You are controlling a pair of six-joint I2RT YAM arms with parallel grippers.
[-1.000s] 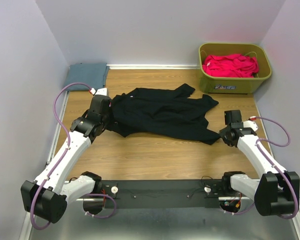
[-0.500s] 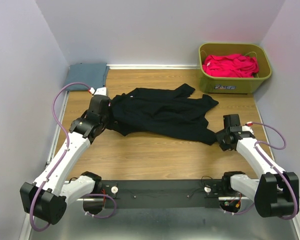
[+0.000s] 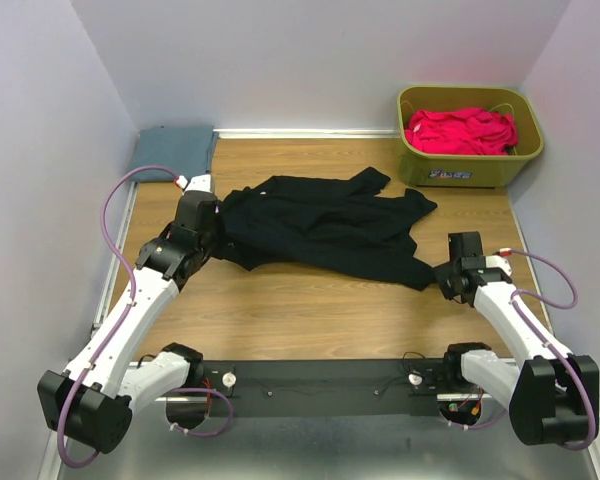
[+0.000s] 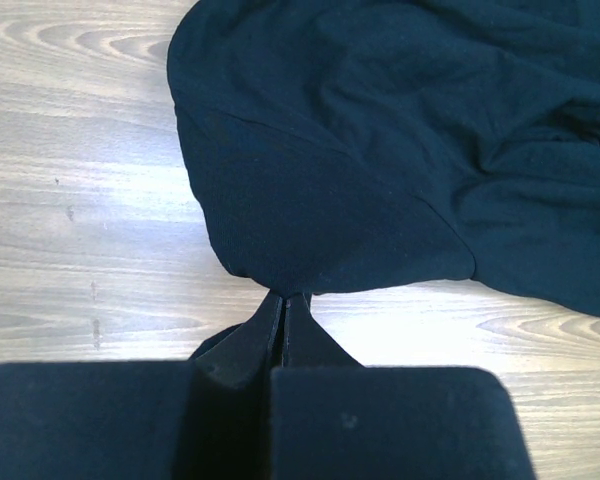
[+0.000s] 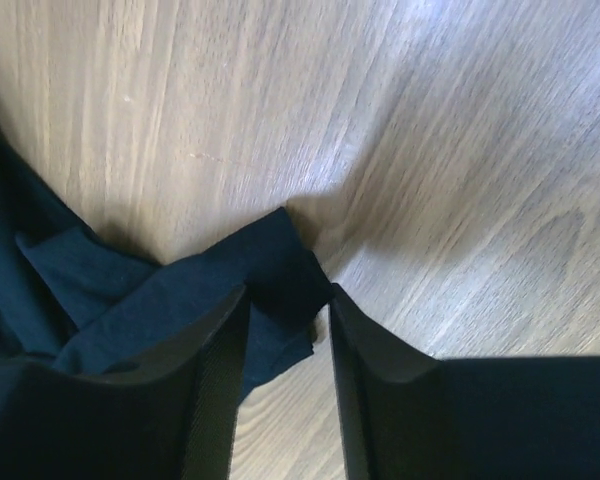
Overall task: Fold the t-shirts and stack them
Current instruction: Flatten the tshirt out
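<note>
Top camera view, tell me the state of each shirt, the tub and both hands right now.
black t-shirt: unfolded and rumpled.
blue-grey t-shirt: folded, at the far left corner.
pink-red t-shirt: bunched up in the olive-green tub.
olive-green tub: upright, open-topped.
left hand: shut on the black t-shirt's edge.
right hand: open, a corner of the black t-shirt between its fingers.

Spread t-shirt [image 3: 325, 225] centre, folded t-shirt [image 3: 172, 152] far left, crumpled t-shirt [image 3: 460, 130] in tub [image 3: 470, 172] far right
</note>
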